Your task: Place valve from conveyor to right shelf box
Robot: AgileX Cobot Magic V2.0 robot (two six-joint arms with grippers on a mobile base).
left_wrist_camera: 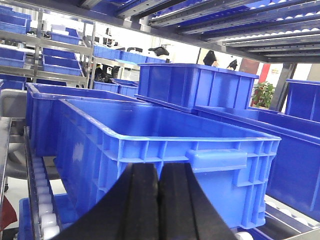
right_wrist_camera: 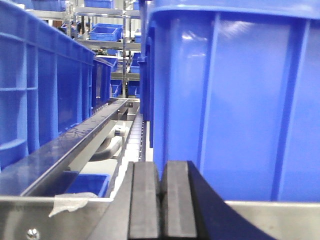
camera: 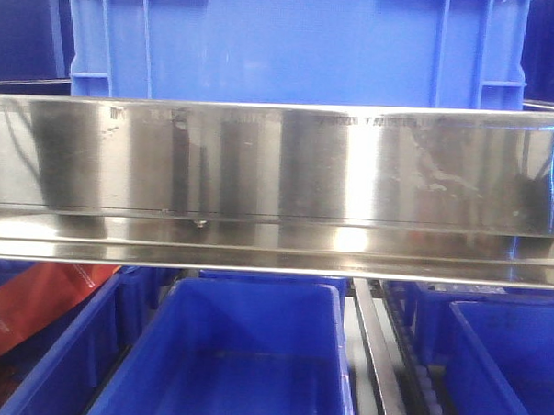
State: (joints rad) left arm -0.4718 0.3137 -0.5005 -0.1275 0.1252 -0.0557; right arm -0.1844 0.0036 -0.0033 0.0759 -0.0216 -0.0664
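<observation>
A two-armed mobile robot faces a storage rack, its front view filled by a brushed stainless-steel shelf rail with a tall blue plastic crate above it and an open, empty-looking blue plastic bin on the level below. Neither the valve nor the dark grey conveyor belt appears in any of the three views, so where the valve lies cannot be told from here. Both hands carry nothing: the left gripper shows its two black rubber fingers pressed together with no gap and nothing between them, and the right gripper is likewise closed on itself, its black pads meeting at a thin seam.

The left wrist is held low and roughly level, pointing at the handle end of a long blue ribbed plastic tote on a roller track. The right wrist is also level, aimed along a narrow aisle beside a large blue ribbed crate wall, just above a steel ledge bearing a scrap of tape.

By these signs the pick has not begun, or the arms are parked between cycles. The next move would seem to call for turning toward the conveyor, finding the valve, and parting one gripper's fingers before any descent
</observation>
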